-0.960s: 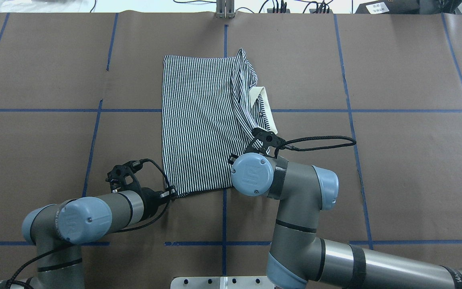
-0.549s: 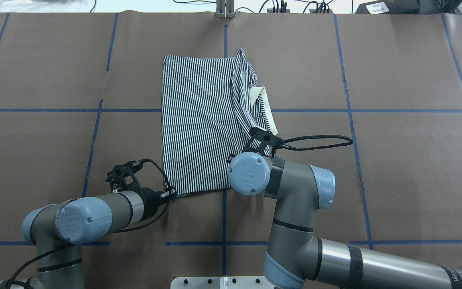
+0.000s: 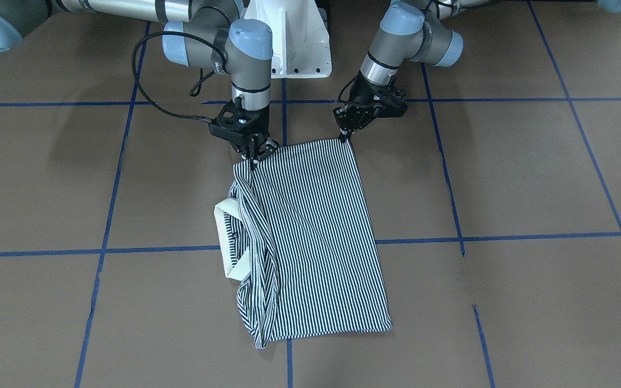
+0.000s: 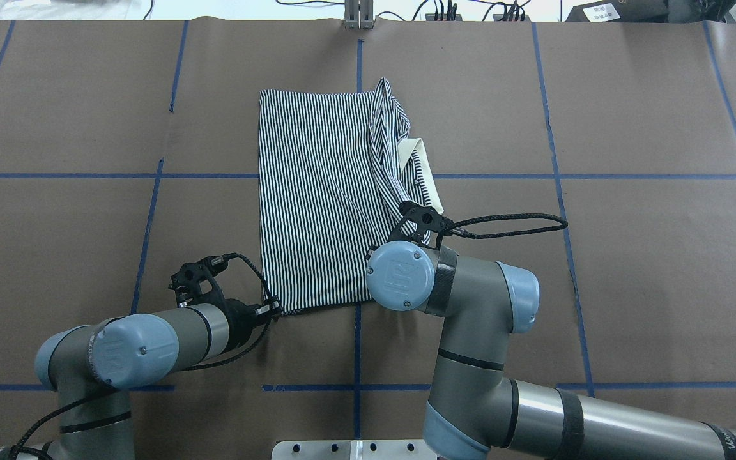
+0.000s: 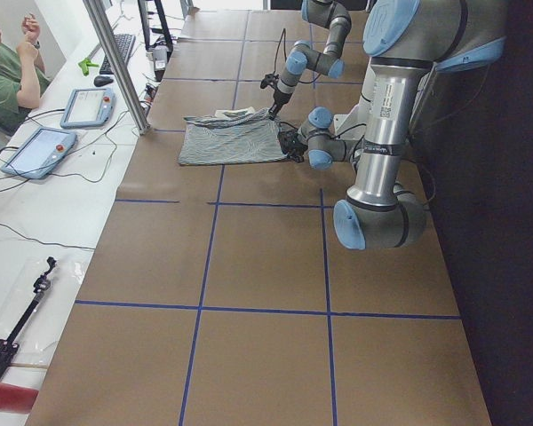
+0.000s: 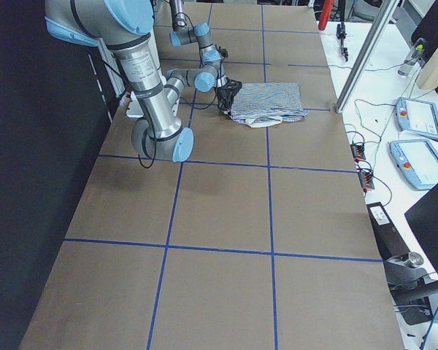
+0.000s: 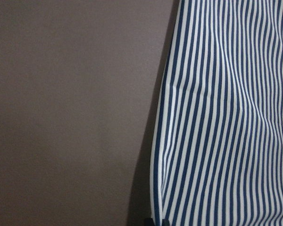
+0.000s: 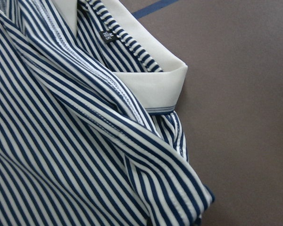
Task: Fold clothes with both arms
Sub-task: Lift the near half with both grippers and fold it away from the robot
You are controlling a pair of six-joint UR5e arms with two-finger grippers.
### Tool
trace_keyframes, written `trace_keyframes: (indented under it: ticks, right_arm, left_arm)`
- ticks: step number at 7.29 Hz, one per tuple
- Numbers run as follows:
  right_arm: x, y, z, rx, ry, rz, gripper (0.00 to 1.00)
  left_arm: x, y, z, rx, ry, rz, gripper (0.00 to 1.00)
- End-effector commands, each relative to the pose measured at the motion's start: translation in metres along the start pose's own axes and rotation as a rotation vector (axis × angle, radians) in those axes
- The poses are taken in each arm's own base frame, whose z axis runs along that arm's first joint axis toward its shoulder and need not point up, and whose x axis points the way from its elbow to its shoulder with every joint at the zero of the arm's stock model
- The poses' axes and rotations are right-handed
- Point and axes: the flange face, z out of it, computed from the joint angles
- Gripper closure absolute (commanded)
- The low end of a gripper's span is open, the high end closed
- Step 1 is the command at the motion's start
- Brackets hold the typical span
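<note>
While both arms' [image 4: 470, 300] fingers [image 3: 253, 156] pinch corners, the shirt [image 4: 317, 191] lies folded.

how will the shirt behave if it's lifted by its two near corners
Probably floppy: the shirt lies flat and bunches into soft folds beside the collar, so it should sag between the left gripper and right gripper. Likely light, being thin fabric. The loose folded side may slip open.

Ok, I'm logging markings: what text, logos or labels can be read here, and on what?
"UR": embossed on a blue joint cap of the right arm and of the left arm.
Black tag inside the polo shirt collar: too small to read.
White sticker on the far black box: blurred.
</note>
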Motion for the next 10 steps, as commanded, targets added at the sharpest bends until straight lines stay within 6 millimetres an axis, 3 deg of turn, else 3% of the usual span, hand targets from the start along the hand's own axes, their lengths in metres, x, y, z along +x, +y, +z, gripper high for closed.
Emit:
trace_keyframes:
  ticks: [1, 2, 4, 5, 6, 7, 8, 9, 10]
  right_arm:
    - [0.016, -0.008, -0.045, -0.010, -0.034, 0.003, 1.00]
    - [0.023, -0.013, -0.085, -0.010, -0.028, 0.003, 1.00]
    - [0.058, 0.011, -0.184, -0.067, -0.029, -0.032, 1.00]
    - [0.070, 0.016, -0.210, -0.087, -0.031, -0.018, 1.00]
    - [0.068, 0.020, -0.206, -0.087, -0.024, -0.024, 1.00]
    - [0.063, 0.025, -0.185, -0.073, 0.016, -0.037, 1.00]
    - [0.054, 0.027, -0.163, -0.056, 0.023, -0.043, 1.00]
    - [0.039, 0.019, -0.136, -0.041, 0.005, -0.053, 1.00]
    - [0.027, 0.003, -0.104, -0.017, 0.004, -0.038, 1.00]
  left_arm:
    - [0.033, -0.003, -0.059, 0.001, 0.004, 0.035, 1.00]
    - [0.056, 0.001, -0.105, -0.004, -0.016, 0.040, 1.00]
    - [0.079, 0.008, -0.202, -0.081, -0.034, 0.028, 1.00]
    - [0.082, 0.007, -0.237, -0.093, -0.038, 0.028, 1.00]
    - [0.086, 0.009, -0.241, -0.107, -0.052, 0.029, 1.00]
    - [0.095, 0.015, -0.215, -0.105, -0.079, 0.039, 1.00]
    - [0.108, 0.021, -0.173, -0.090, -0.121, 0.054, 1.00]
    - [0.114, 0.013, -0.137, -0.064, -0.162, 0.097, 1.00]
    - [0.116, -0.006, -0.125, -0.031, -0.175, 0.127, 1.00]
